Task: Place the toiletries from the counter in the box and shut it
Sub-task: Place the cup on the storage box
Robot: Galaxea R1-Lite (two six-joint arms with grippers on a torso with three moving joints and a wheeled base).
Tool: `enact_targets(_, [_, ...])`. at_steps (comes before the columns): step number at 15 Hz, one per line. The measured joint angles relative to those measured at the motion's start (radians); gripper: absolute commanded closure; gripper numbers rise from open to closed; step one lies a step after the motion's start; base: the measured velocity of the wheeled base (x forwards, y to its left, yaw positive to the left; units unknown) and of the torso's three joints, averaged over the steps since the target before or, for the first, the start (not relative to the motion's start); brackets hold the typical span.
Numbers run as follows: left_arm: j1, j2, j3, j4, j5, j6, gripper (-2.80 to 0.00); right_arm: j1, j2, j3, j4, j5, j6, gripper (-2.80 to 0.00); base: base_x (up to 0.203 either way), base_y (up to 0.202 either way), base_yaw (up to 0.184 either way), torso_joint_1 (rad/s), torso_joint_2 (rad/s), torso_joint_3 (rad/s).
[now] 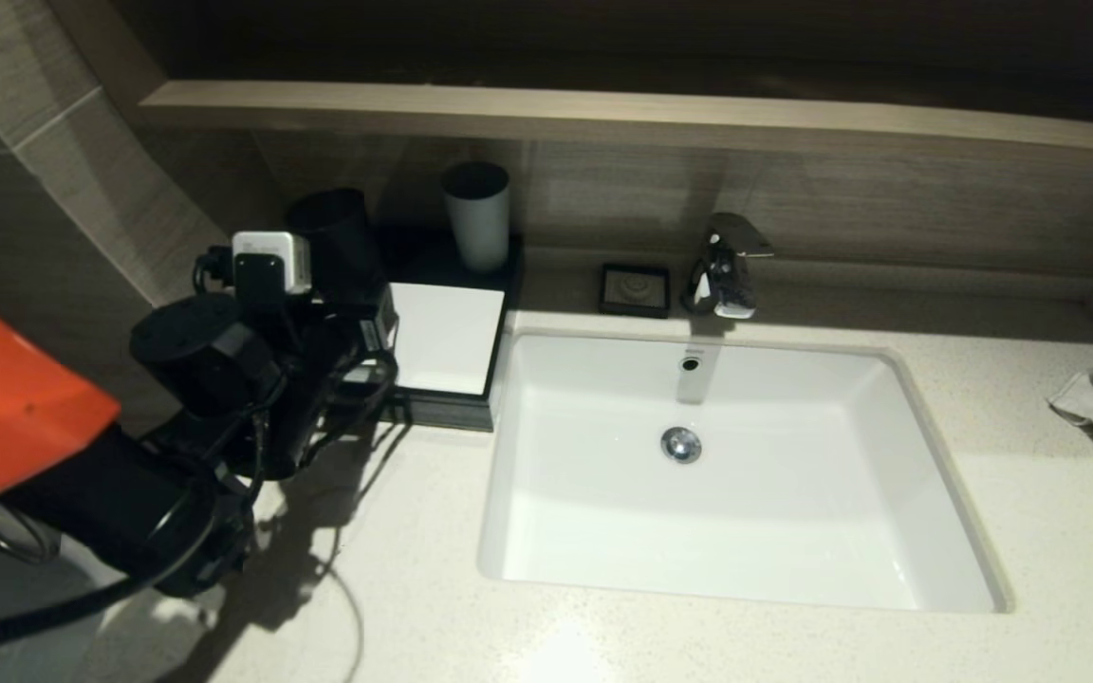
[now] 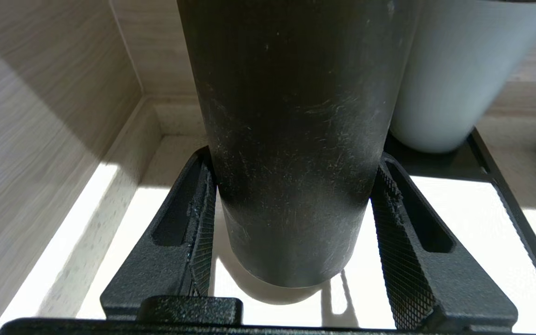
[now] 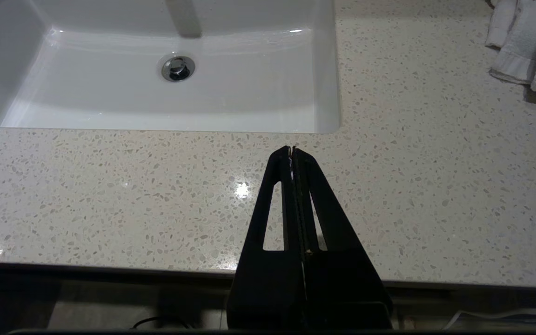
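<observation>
Left hand is seen clamped on a black cup, its meshed fingers pressed against both sides of the cup's lower wall. The cup is held upright, long axis vertical; its rim is cut off at the top of the left wrist view, and its base is seen clear of the white surface below. In the head view, at middle left, the cup is partly hidden behind the arm and its wrist camera. A grey cup is seen upright just beside it on a dark tray. Right hand is seen pressed together and empty over the speckled tabletop, near the sink.
</observation>
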Motion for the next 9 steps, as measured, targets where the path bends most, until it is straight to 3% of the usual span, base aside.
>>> enact_targets(9, [0.003,0.095,-0.136,0.000,0.000,0.033,0.00,0.000,0.000,0.000,0.000,0.000,0.000,0.00,0.000,0.000,0.000,0.000,0.00,0.000])
